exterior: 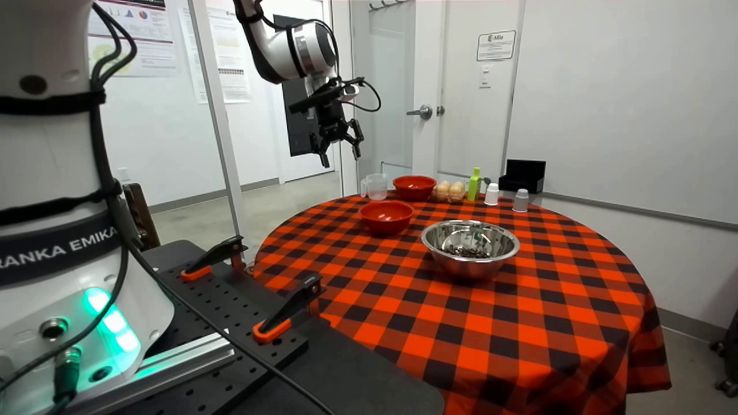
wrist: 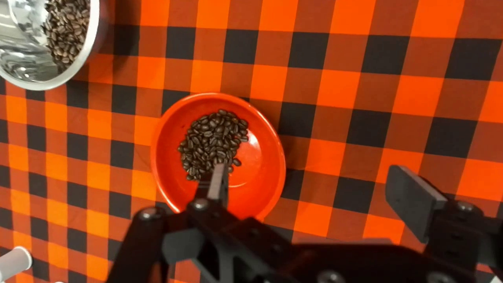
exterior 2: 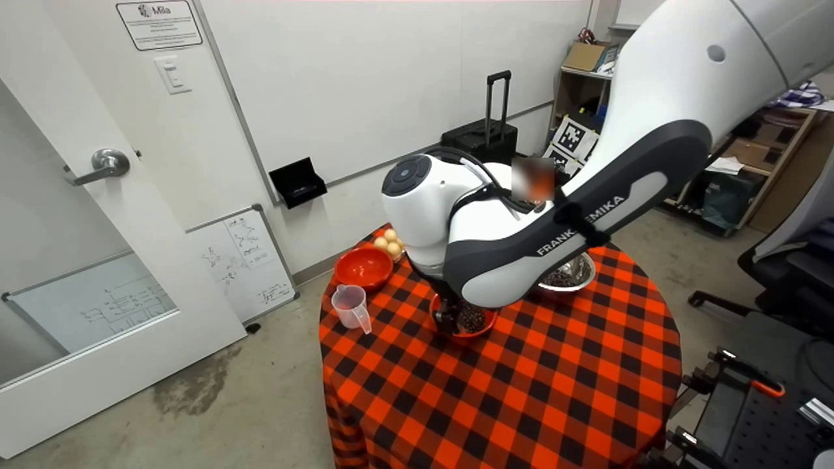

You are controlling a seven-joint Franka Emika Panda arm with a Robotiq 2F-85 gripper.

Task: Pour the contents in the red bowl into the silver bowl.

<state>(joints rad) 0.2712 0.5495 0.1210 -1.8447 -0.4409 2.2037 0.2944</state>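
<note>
Gripper (exterior: pixel 341 157) is seen in an exterior view with its fingers parted wide, held well above the tablecloth (exterior: pixel 403 311). The red bowl (exterior: pixel 386 225) is set near the silver bowl (exterior: pixel 470 268), in front of a second red bowl (exterior: pixel 416 193). In an exterior view, most of the gripper is hidden behind the arm (exterior 2: pixel 508 260), and a clear measuring cup (exterior 2: pixel 348 307) is placed just beside the second red bowl. In the wrist view, coffee beans (wrist: pixel 214 139) are seen in the red bowl and the silver bowl; the red bowl is partly covered by one finger.
</note>
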